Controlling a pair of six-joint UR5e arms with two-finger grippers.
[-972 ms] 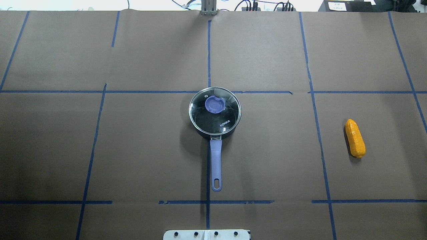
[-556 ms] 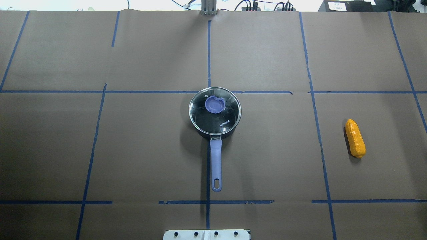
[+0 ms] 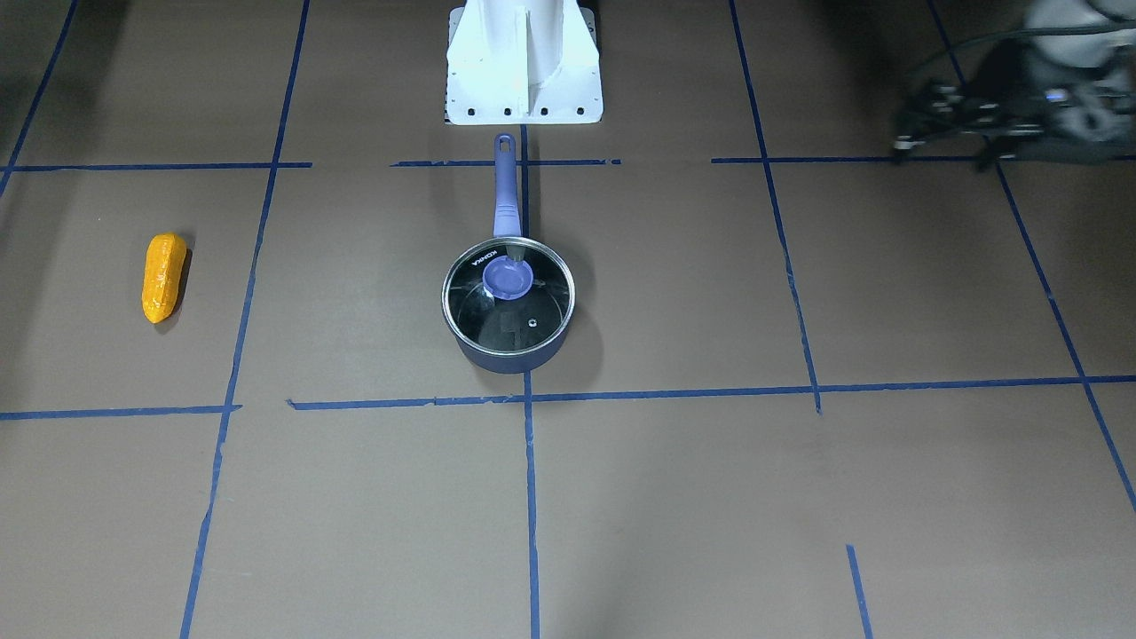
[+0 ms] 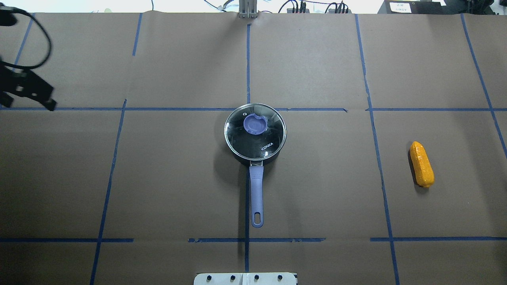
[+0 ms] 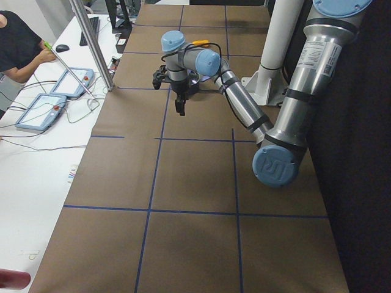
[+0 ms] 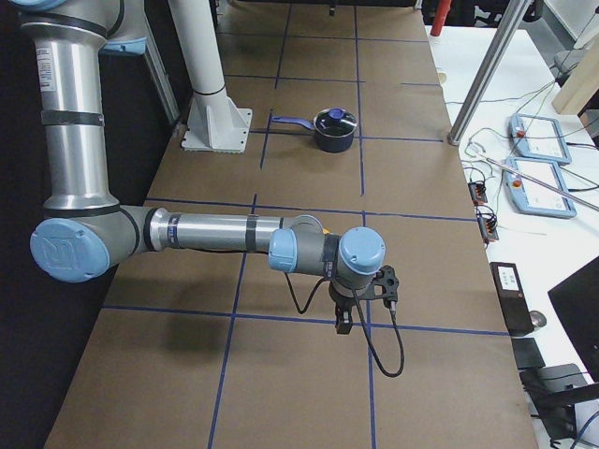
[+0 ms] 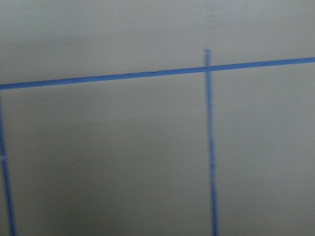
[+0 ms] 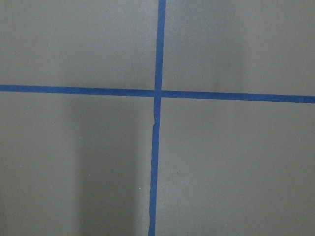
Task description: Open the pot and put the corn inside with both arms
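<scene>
Well apart from the left gripper [image 4: 29, 92], toward table centre, sits the pot [image 3: 510, 359], lid [image 4: 257, 138] on; corn [image 4: 422, 164] lies far beyond it. Gripper blurred (opening unreadable), nothing seen in it. Right gripper [image 6: 344, 320]: can't tell. Advice: centre over the knob [image 4: 254, 124], descend straight, lift vertically.

navy pot [image 3: 510, 362] with purple handle [image 4: 256, 194] and knob [image 4: 254, 124], orange-yellow bumpy corn [image 4: 422, 164], brown table [image 4: 178, 178] gridded with blue tape [image 4: 178, 109]
</scene>
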